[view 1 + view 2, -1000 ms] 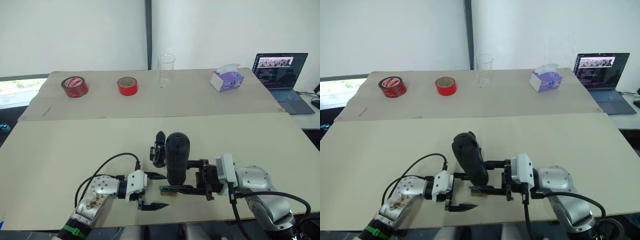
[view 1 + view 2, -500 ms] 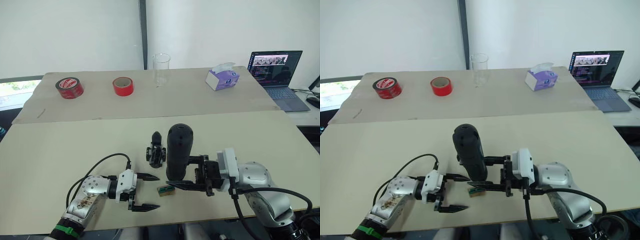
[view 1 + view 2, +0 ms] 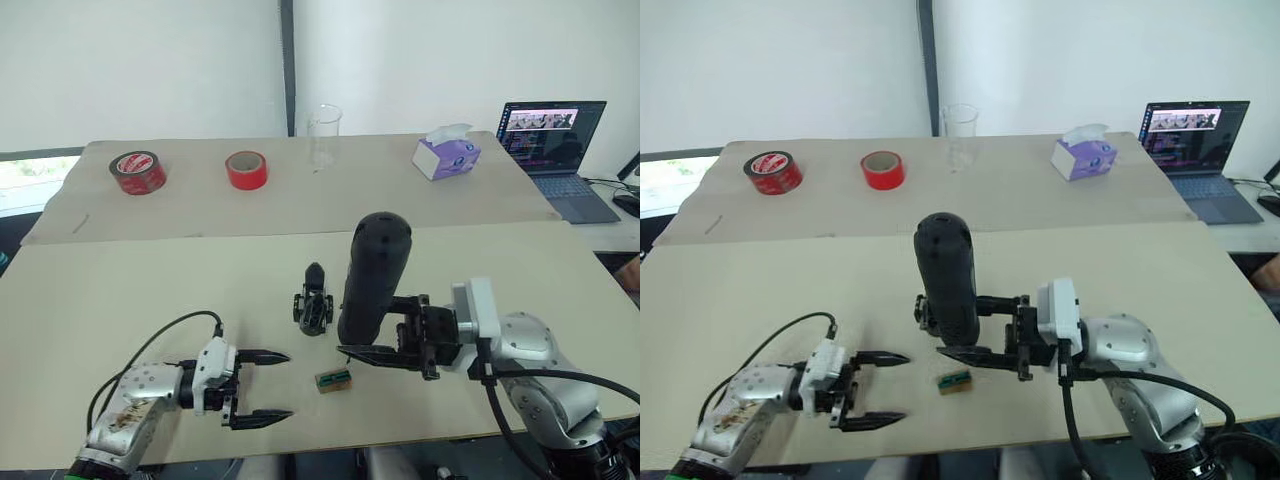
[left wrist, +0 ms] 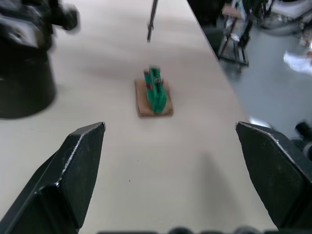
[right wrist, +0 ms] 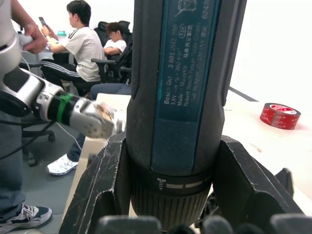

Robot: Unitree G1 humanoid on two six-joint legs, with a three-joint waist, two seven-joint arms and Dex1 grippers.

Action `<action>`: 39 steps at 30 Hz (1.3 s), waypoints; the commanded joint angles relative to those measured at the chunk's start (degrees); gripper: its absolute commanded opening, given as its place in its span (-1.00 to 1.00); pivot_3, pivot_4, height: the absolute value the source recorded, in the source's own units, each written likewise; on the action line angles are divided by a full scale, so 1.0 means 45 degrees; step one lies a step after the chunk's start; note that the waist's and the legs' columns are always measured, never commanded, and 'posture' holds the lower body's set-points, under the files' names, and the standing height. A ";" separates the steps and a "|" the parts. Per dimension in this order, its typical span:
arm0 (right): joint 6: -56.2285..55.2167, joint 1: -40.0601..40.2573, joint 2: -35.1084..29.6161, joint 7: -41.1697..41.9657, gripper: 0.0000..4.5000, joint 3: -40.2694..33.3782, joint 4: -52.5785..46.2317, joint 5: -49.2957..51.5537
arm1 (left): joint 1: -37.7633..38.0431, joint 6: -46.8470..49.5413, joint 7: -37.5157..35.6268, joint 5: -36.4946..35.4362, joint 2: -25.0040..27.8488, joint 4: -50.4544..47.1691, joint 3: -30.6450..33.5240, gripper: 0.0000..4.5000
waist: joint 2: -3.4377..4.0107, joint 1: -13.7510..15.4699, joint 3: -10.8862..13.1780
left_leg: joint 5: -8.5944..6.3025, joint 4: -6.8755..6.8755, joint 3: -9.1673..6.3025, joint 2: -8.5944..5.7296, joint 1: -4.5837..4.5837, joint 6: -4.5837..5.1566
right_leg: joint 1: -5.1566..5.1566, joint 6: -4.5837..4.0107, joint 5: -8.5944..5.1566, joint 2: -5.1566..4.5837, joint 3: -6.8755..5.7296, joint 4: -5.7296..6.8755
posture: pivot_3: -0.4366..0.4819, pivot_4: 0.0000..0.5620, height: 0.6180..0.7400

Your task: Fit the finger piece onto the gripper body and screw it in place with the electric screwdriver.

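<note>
Right now the right hand (image 3: 375, 338) is gripping the electric screwdriver (image 3: 372, 279), fingers clamped around its lower part, and holding it upright with a slight tilt, rounded end on top. It is standing toward the near edge of the bench (image 3: 120, 290), roughly midway along it. The gripper body (image 3: 313, 303) is sitting on the bench just beside the screwdriver, on the robot's left of it, with its pointed finger sticking up. A tiny green-brown block (image 3: 333, 380) is lying nearer the front edge, just below the right hand's fingers. The left hand (image 3: 262, 385) is hovering low near the front edge, fingers spread wide apart and holding nothing, pointing toward the block. Along the far edge are sitting two red tape rolls (image 3: 139, 172), a clear cup (image 3: 323, 136) and a tissue box (image 3: 448, 155).
</note>
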 commanded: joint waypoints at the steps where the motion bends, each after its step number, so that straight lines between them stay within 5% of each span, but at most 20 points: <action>1: 0.0122 -0.0451 -0.0199 -0.0144 -0.14 -0.0833 -0.0548 0.0846 | 0.0237 0.1152 0.0156 -0.1249 0.0496 -0.1048 0.1054 1.00 | 0.0000 0.0009 0.0004 | 0.0000 0.0000 0.0001 -0.0002 0.0000 0.0000 | 0.0001 -0.0002 -0.0004 -0.0017 0.0001 -0.0002 | -0.05 -0.47 1.00; 13: 0.1073 -0.2473 -0.0521 -0.0572 -0.14 -0.2187 0.1176 0.1592 | -0.1974 0.4037 0.1057 -0.2738 0.1201 -0.0536 0.3086 1.00 | -0.0027 0.0086 0.0029 | 0.0002 0.0001 0.0008 -0.0026 -0.0004 0.0001 | 0.0007 0.0040 0.0016 0.0005 -0.0012 -0.0002 | -0.05 -0.47 1.00; 25: 0.1766 -0.4727 -0.0013 -0.1334 -0.14 -0.2206 0.2792 0.1667 | -0.3784 0.3854 0.1023 -0.1756 0.0530 0.0350 0.2372 1.00 | -0.0028 0.0072 0.0035 | 0.0002 0.0000 0.0009 -0.0028 -0.0026 0.0000 | -0.0009 0.0048 0.0025 0.0020 -0.0008 -0.0001 | -0.05 -0.47 1.00; 39: 0.3422 -0.5711 0.1516 -0.2585 -0.14 -0.1311 0.2278 0.2193 | -0.3969 0.3016 0.1238 -0.0866 -0.0535 0.0513 0.2067 1.00 | -0.0028 0.0014 0.0036 | 0.0003 0.0000 0.0002 -0.0025 -0.0025 -0.0001 | -0.0013 0.0047 0.0033 0.0019 -0.0008 0.0014 | -0.05 -0.47 1.00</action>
